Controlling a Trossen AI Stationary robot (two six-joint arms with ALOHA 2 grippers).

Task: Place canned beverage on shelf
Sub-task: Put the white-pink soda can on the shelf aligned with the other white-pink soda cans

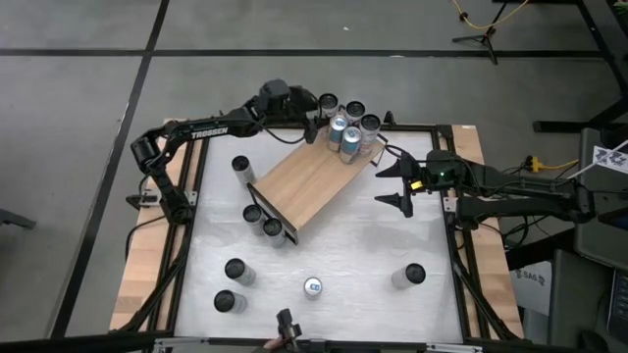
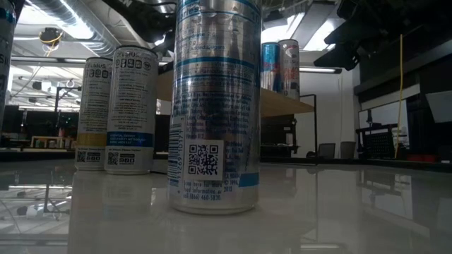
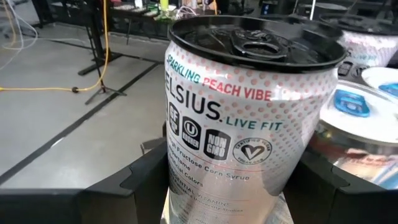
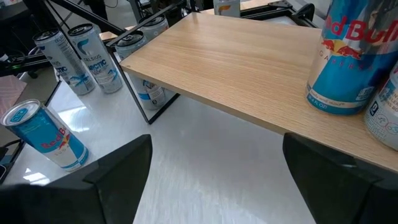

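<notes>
A: Left gripper (image 1: 316, 126)? Fingertips hidden from above
B: Wrist view shows it clamped on white Celsius can (image 3: 249, 118) at wooden shelf's (image 1: 312, 181) far corner, beside 4 cans
A: Right gripper (image 1: 398, 185)?
B: Jaws apart, empty, over bare glossy tabletop (image 1: 353, 250) just off shelf's right edge

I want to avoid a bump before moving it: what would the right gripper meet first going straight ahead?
Probably the shelf: the open right gripper points at its near edge, with bare table between.
</notes>
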